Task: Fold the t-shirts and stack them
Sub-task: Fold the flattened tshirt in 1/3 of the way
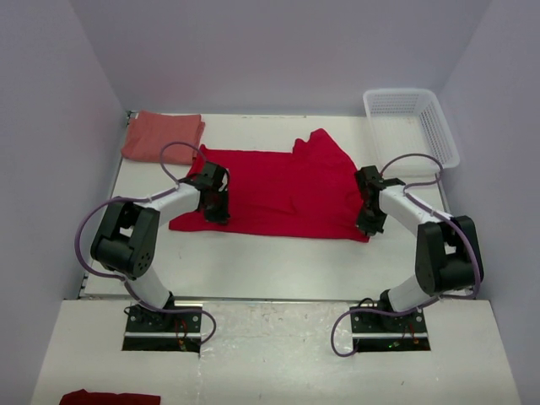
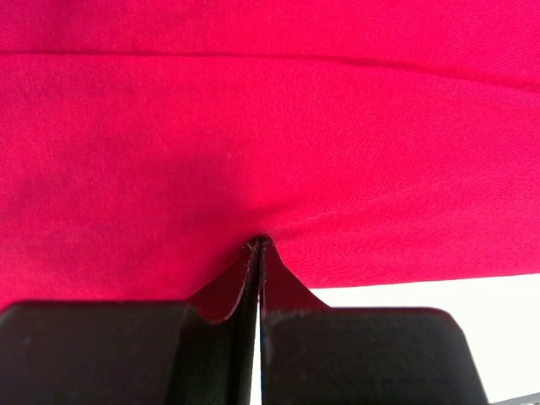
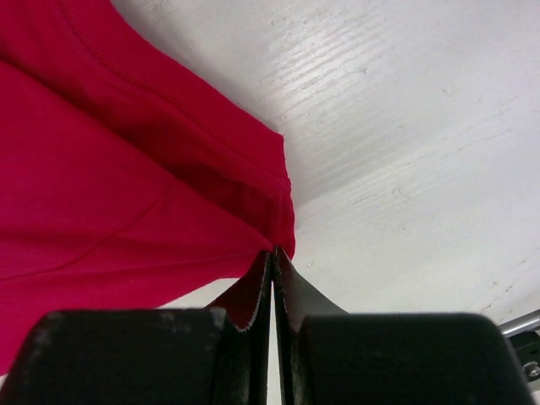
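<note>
**Item 1, nearest:** dark red cloth (image 1: 110, 396) on the ledge in front of the arm bases, cut off by the frame; what it is cannot be told

**Item 2:** counter (image 1: 278, 266), white, with a bare strip between the bases and the shirt

**Item 3:** left tool (image 2: 257, 245), clenched on the near hem of the bright red t-shirt (image 1: 278, 190), toward its left end; the cloth puckers into the closed jaws

**Item 4:** right tool (image 3: 274, 251), clenched on the same shirt's near right corner, with only the tip of the cloth between the jaws

**Item 5:** bright red t-shirt, spread flat mid-counter, with a rumpled flap at its far edge

**Item 6, far left:** salmon t-shirt (image 1: 162, 137), already folded, well apart from both tools

**Item 7, far right:** white basket (image 1: 413, 126), apart from the shirts

**Hazards, as judged:**
- The right corner grip looks shallow and could slip out on lifting
- Either tool may hold only one layer, so the lower layer would lag and crease
- Unequal travel of the two arms would skew the fold
- The rumpled far flap could get trapped inside
</note>
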You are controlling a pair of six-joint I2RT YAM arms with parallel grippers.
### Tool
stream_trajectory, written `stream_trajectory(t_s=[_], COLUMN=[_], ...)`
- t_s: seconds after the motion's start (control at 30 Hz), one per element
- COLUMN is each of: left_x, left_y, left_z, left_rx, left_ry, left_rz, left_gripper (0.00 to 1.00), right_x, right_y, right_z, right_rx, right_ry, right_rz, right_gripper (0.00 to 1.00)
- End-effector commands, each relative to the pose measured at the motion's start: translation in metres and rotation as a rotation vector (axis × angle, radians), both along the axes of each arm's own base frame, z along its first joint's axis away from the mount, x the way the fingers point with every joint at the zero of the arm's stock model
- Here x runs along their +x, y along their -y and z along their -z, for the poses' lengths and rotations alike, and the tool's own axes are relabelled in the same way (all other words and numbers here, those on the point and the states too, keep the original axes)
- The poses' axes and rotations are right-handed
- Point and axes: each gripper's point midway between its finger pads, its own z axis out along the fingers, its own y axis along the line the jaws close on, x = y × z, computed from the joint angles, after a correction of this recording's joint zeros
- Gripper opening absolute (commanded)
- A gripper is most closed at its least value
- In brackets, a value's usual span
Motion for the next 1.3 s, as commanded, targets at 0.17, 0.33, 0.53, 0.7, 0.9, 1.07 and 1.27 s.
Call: stream_trajectory(t_s=[0.17, 0.33, 0.53, 0.7, 0.9, 1.07, 1.27], left_x=[-0.039, -0.053, -0.067, -0.085, -0.105, -0.109, -0.11], left_y=[0.005, 0.017, 0.03, 0.041, 0.041, 0.039, 0.038], left_z=[0.027, 0.029, 0.031, 0.034, 0.036, 0.035, 0.035], left_rx=[-0.029, -0.05, -0.069, -0.08, -0.088, -0.086, -0.082], left_ry=[-0.115, -0.128, -0.139, -0.158, -0.172, -0.169, -0.168], left_rz=[0.019, 0.039, 0.057, 0.074, 0.078, 0.073, 0.075], left_gripper=[0.0, 0.0, 0.0, 0.0, 0.0, 0.0, 0.0], right_x=[-0.007, -0.011, -0.014, -0.017, -0.023, -0.018, -0.02], right_y=[0.025, 0.031, 0.029, 0.032, 0.035, 0.021, 0.029], right_z=[-0.018, -0.024, -0.024, -0.024, -0.025, -0.035, -0.062], right_rx=[0.021, 0.047, 0.069, 0.046, 0.024, 0.095, 0.071], right_ry=[0.062, 0.093, 0.086, 0.071, 0.036, 0.137, 0.254], right_rz=[0.146, 0.211, 0.228, 0.25, 0.272, 0.21, 0.225], right_gripper=[0.0, 0.0, 0.0, 0.0, 0.0, 0.08, 0.23])
